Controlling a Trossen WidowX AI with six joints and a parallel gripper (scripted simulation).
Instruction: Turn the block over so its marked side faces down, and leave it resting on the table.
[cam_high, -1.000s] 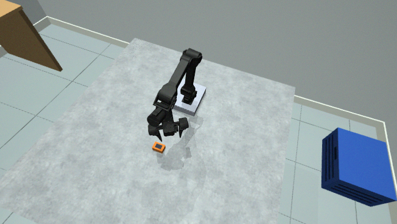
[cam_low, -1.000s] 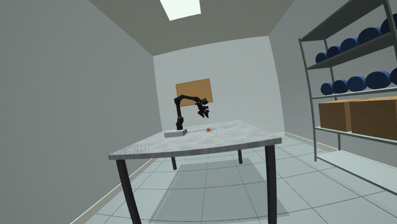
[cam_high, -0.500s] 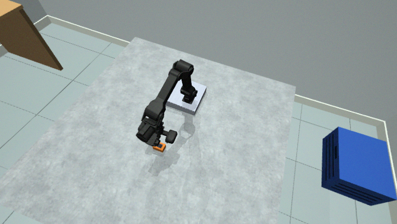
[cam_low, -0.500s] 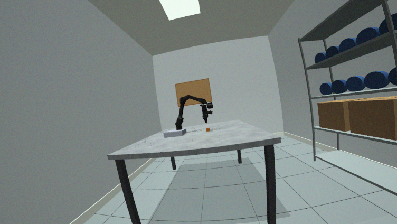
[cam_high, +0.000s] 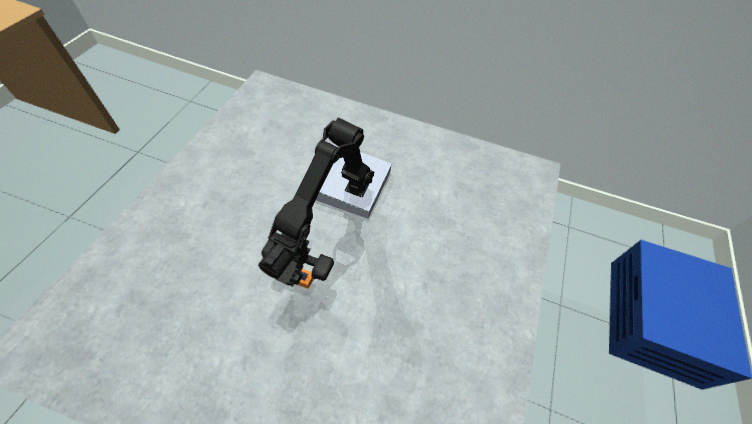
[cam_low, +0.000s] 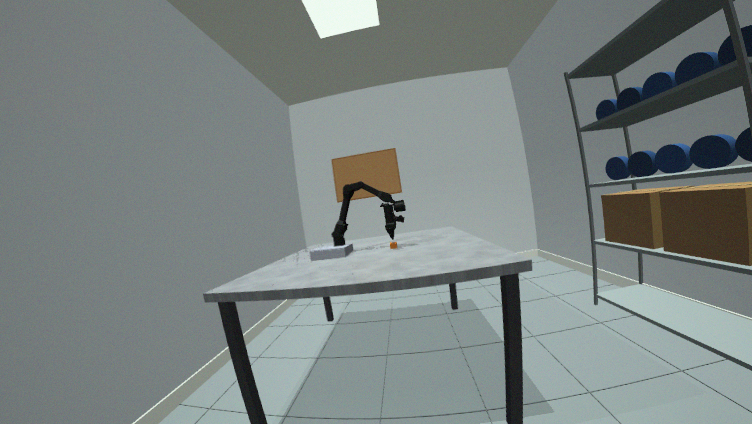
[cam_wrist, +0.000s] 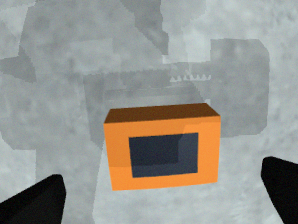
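Wrist view puts you closest: the two black fingers sit at the bottom corners of the frame, spread wide apart, with nothing between them. Between and just beyond them lies the orange block (cam_wrist: 161, 145), resting flat on the mottled grey surface (cam_wrist: 73, 43). Its dark rectangular marked side faces up toward the camera. The arm's shadow spreads over the surface behind the block.

In the exterior view you see the end effector (cam_low: 390, 233) pointing straight down, poised just above the block (cam_low: 392, 244), with a small gap between its tips and the block. The block sits on the surface (cam_low: 421, 260) a little to the right of the pale base plate (cam_low: 330, 251) that carries the arm. Farther off, a tan board (cam_low: 366, 173) hangs on the back wall, and a metal shelf rack (cam_low: 621, 158) stands at the right.

From the top view you look down on the released end effector (cam_high: 302, 273), which covers most of the block (cam_high: 303, 277); only an orange corner shows. Beyond it the arm runs back to the base plate (cam_high: 376, 197). A blue crate (cam_high: 679, 313) sits on the floor well apart from the surface.
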